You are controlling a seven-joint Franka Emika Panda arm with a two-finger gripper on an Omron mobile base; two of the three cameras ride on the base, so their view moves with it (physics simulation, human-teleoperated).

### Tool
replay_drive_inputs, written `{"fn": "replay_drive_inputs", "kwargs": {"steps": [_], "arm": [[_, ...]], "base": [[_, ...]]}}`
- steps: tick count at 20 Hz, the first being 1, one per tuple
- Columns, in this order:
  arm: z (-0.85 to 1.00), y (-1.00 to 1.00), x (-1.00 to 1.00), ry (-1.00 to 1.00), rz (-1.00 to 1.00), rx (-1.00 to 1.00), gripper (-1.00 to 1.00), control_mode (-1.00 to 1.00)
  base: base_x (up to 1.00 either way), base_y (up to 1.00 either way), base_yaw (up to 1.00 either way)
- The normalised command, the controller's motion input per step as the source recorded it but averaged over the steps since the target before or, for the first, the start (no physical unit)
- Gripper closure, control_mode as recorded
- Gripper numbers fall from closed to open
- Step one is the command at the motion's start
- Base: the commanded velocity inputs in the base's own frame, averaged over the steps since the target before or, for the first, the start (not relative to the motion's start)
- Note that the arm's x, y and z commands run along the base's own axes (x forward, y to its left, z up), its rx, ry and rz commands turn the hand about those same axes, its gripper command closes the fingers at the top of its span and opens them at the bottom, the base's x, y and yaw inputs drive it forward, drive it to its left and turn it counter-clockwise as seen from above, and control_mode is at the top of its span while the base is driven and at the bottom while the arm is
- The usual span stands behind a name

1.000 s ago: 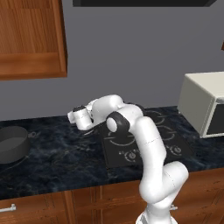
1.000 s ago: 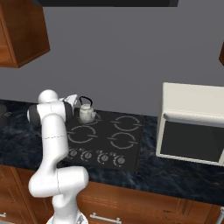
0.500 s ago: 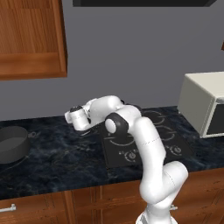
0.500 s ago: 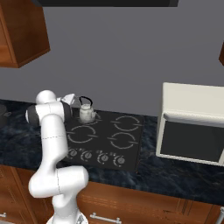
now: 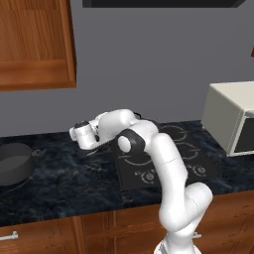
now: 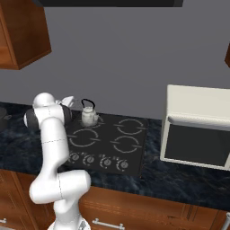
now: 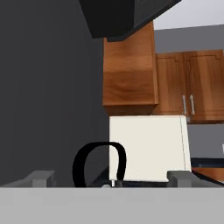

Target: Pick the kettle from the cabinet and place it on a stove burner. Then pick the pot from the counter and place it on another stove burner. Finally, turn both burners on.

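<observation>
Both claw (image 7: pixel 109 177) fingers spread wide, holding nothing.

Both base cameras sit behind the arm, left and right, looking forward and down at the counter (image 5: pixel 59 178); they share the black cooktop (image 6: pixel 108 143), the kettle (image 6: pixel 89 116) on its far left corner and the white microwave (image 6: pixel 197 128). The hand camera sits low, close behind the kettle's handle, facing the microwave.
</observation>
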Motion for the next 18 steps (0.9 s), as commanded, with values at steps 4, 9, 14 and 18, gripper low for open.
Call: {"fn": "replay_drive_inputs", "kwargs": {"steps": [4, 9, 14, 18], "arm": [[0.1, 0.03, -0.39, -0.09, -0.03, 0.0, -1.0, -1.0], [0.2, 0.0, -0.58, -0.13, -0.02, 0.0, -1.0, -1.0], [0.13, 0.0, -0.7, -0.16, 0.0, 0.0, -1.0, -1.0], [0.14, 0.0, -0.76, -0.18, 0.0, 0.0, -1.0, -1.0]], "base": [[0.0, 0.0, 0.0], [0.0, 0.0, 0.0], [0.0, 0.0, 0.0], [0.0, 0.0, 0.0]]}}
